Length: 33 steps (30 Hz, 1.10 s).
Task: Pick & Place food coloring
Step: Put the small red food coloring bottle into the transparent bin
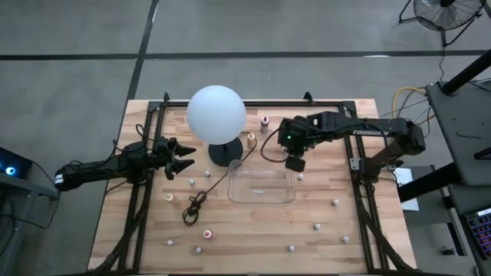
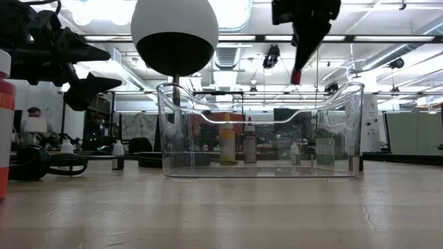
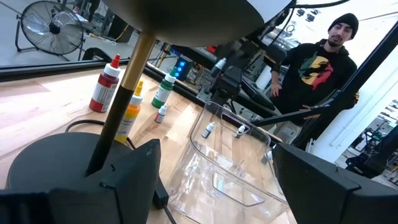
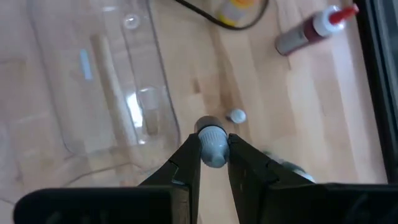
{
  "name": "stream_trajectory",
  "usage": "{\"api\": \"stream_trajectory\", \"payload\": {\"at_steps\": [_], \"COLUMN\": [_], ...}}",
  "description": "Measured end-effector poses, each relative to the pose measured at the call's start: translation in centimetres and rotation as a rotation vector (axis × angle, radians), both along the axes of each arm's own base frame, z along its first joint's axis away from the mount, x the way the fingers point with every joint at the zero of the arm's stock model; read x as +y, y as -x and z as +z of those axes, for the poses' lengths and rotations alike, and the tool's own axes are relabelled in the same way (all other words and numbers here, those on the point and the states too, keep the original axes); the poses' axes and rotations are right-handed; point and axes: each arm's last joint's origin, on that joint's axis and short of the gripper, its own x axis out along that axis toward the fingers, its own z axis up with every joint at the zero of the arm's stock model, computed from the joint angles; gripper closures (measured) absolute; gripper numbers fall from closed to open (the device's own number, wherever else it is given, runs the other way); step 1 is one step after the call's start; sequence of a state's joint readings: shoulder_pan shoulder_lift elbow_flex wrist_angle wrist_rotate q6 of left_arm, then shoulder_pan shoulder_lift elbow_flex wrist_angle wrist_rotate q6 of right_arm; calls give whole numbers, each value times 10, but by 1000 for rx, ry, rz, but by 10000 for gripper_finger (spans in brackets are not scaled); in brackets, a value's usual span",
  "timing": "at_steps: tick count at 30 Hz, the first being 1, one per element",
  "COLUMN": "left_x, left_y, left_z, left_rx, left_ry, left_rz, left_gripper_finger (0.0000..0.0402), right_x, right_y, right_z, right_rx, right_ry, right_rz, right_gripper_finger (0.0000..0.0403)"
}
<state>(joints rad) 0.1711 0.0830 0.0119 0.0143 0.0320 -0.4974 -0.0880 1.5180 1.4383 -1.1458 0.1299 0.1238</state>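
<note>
Food coloring bottle is sitting pinched in your right claw, hanging beside the tray's wall.

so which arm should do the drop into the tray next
Right. Its gripper is already shut on a small bottle and hangs just beside the clear tray. The left gripper waits open and empty beyond the lamp.
</note>
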Motion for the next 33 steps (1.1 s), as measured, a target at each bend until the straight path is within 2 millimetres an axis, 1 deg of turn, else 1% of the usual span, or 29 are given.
{"api": "stream_trajectory", "payload": {"at_steps": [7,11,14,20,27,33], "left_x": [0,0,0,0,0,0], "left_y": [0,0,0,0,0,0], "left_z": [0,0,0,0,0,0], "left_rx": [0,0,0,0,0,0], "left_ry": [0,0,0,0,0,0], "left_rz": [0,0,0,0,0,0], "left_gripper_finger": [122,122,122,122,122,122], "right_x": [18,32,40,50,53,55], "right_y": [-28,-40,-44,-51,-55,-54], "right_z": [3,-1,-7,-19,-32,-50], "right_rx": [-14,-2,15,53,66,79], "right_ry": [-17,-23,-27,-26,-8,-1], "right_rz": [41,77,90,109,157,197], "right_gripper_finger": [349,349,349,349,349,349]}}
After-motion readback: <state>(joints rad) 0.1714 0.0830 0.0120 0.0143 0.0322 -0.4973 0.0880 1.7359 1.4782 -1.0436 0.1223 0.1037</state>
